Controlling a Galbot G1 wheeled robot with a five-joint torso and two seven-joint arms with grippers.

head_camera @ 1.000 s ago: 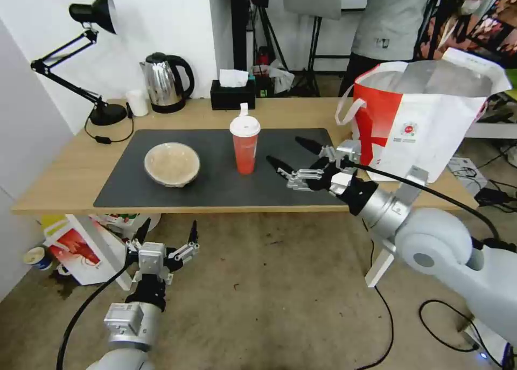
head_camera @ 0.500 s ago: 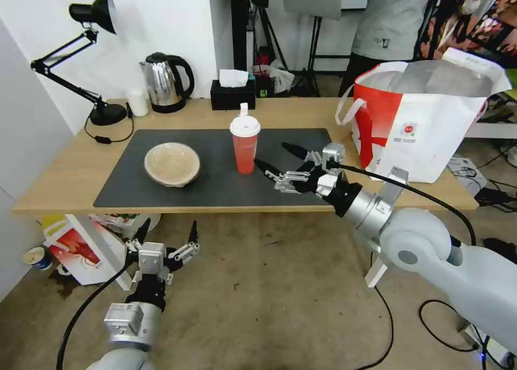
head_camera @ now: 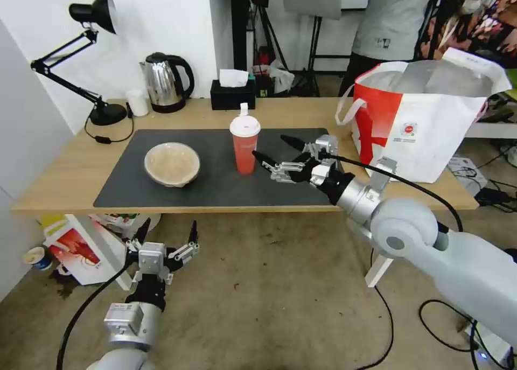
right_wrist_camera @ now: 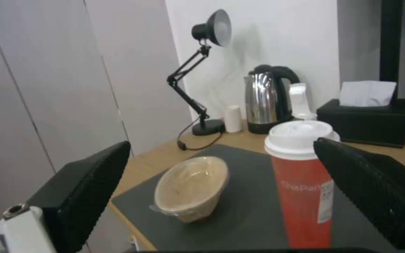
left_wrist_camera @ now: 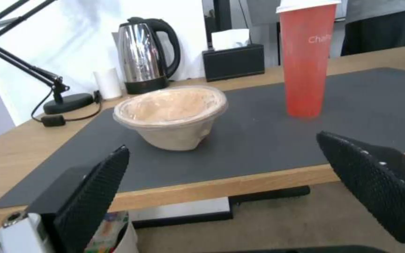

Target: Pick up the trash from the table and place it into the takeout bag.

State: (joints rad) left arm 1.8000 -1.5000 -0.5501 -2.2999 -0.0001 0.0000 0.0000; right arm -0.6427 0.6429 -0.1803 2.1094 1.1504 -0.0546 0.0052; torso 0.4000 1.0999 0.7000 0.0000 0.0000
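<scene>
A red cup [head_camera: 245,144] with a white lid stands upright on the dark grey mat [head_camera: 215,184] of the table [head_camera: 64,176]; it also shows as the cup [right_wrist_camera: 301,196] and the cup [left_wrist_camera: 306,59]. Left of it sits a shallow beige bowl [head_camera: 172,163], seen too as the bowl [left_wrist_camera: 172,116] and the bowl [right_wrist_camera: 191,188]. My right gripper [head_camera: 269,149] hovers open just right of the cup, fingers [head_camera: 293,141] pointing at it, not touching. The white and red takeout bag [head_camera: 425,122] stands open at the table's right end. My left gripper [head_camera: 167,232] is held open in front of the table's front edge.
Along the back of the table stand a black desk lamp [head_camera: 94,63], a steel kettle [head_camera: 164,82], a small white cup [head_camera: 138,102] and a black tissue box [head_camera: 232,92]. A smaller red-and-white bag [head_camera: 81,246] lies on the floor. People stand behind the table.
My right gripper has moved a little left over the mat, closer to the red cup. The left arm has stayed still.
</scene>
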